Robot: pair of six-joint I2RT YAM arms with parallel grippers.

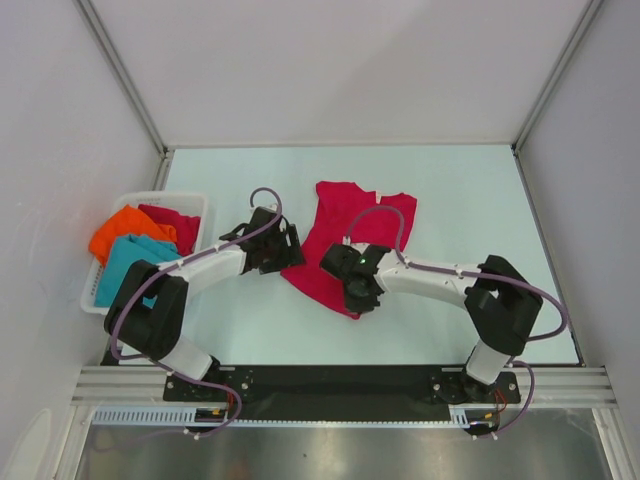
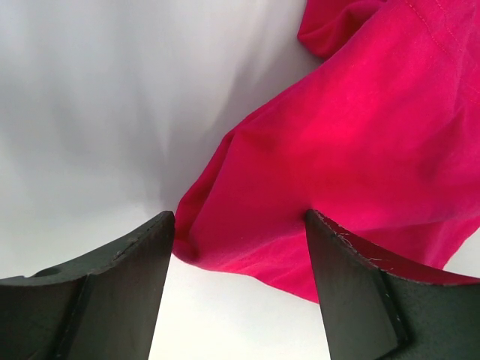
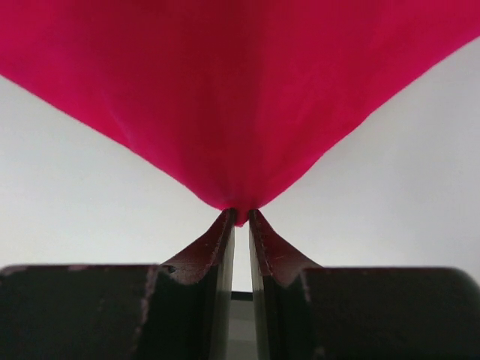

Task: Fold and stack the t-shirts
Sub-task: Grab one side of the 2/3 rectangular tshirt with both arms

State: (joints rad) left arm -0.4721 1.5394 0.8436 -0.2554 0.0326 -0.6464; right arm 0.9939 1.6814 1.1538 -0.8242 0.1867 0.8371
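My left arm's elbow is folded back at the near left, and its forearm reaches right and away from me toward the middle of the pale table (image 1: 470,230). The left gripper (image 1: 289,251) (image 2: 240,259) sits at the left edge of the crimson red soft cloth t-shirt (image 1: 352,238) (image 2: 367,135) (image 3: 240,82). Its two dark fingers (image 2: 112,292) stand well apart, and a rolled edge of the cloth lies in the gap between them. I cannot tell whether either finger touches the cloth.

My right arm bends at the near right, and its forearm stretches left. The right gripper (image 1: 360,296) (image 3: 240,216) is at the shirt's near corner with its jaws clamped on a small pinch of the crimson cloth. In the right wrist view the cloth fans out from that pinch.

The shirt lies near the middle of the table, partly spread. Its collar points to the far side and its hem is toward me. The long axis runs near to far, with the near end leaning slightly left.

At the far left stands a white slotted plastic basket (image 1: 92,288). It holds an orange t-shirt (image 1: 124,232), a teal t-shirt (image 1: 135,262) and a second crimson t-shirt (image 1: 173,226), all bunched together.
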